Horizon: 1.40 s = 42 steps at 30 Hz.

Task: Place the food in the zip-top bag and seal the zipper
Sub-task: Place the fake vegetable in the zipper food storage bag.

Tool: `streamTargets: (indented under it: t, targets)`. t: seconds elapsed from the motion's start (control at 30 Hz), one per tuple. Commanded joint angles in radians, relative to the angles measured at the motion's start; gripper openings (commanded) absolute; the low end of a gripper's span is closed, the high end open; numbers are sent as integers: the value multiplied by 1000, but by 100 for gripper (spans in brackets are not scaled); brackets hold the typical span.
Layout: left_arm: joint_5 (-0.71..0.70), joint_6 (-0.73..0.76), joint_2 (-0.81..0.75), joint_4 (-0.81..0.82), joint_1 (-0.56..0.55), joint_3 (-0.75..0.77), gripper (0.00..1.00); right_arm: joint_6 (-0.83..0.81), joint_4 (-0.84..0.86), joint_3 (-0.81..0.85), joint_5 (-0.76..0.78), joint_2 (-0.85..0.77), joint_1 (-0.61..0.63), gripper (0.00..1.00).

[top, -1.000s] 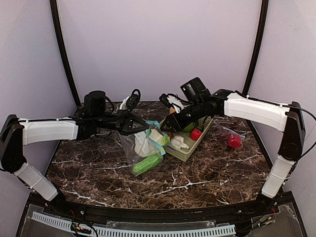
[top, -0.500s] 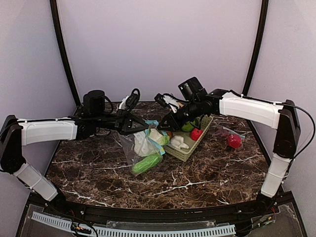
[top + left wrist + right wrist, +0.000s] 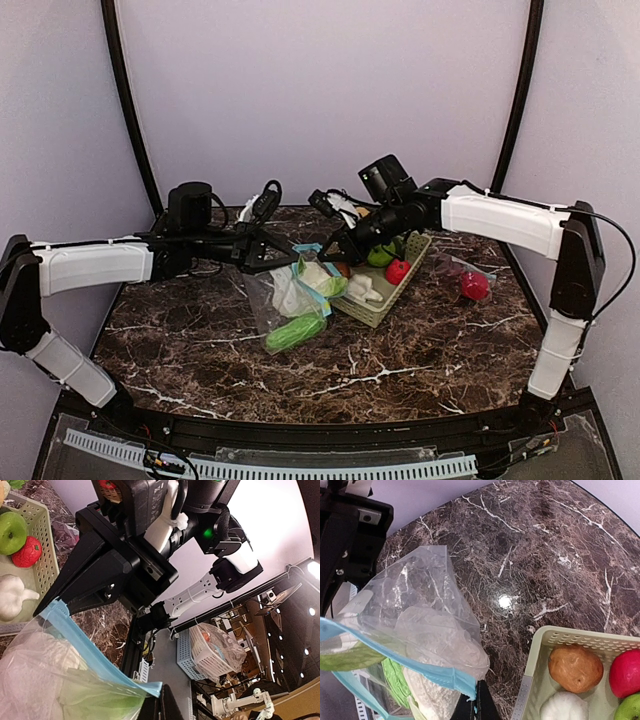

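Moved leftward from the pale green lattice basket [image 3: 388, 312], the right gripper [image 3: 336, 253], like the left gripper [image 3: 284, 258], is clamped on the clear plastic zip-top bag [image 3: 262, 300] just left of it; uneven pulling could spill the glossy toy food [image 3: 297, 332] inside.

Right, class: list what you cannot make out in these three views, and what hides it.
1. Left wrist view: the left gripper, nearly all cut off by the bottom edge.
2. Right wrist view: the basket, cut off by the right and bottom edges.
3. Both wrist views: the white lump inside the bag, blurred by crinkled plastic.
4. Top view: the red thing right of the basket, too small to name.
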Motion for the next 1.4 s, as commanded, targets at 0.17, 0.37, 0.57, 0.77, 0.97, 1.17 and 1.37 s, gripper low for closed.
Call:
streamTargets:
  t: [0.17,0.37,0.57,0.77,0.97,1.17,1.37]
  targets:
    - [-383,446,-64,-635,54,114,1,175,-261,58,81,-120,-9,0]
    - [-417,474,4,-675,40,151,1,387,-188,-38,-52,-173,0,0]
    - [-490,476,-20,-675,12,134,49,691,31,-147,57,-213,0,0]
    - [-621,428,-158,-644,-31,-16,81,772,82,-144,135,-196,0,0]
    - [-685,267,-223,-507,-154,-129,86,789,83,-146,180,-193,2,0]
    - [-729,158,-207,-371,-205,-169,85,789,89,-142,199,-189,8,0]
    - [-777,144,-162,-370,-233,-120,69,779,80,-144,226,-189,14,0]
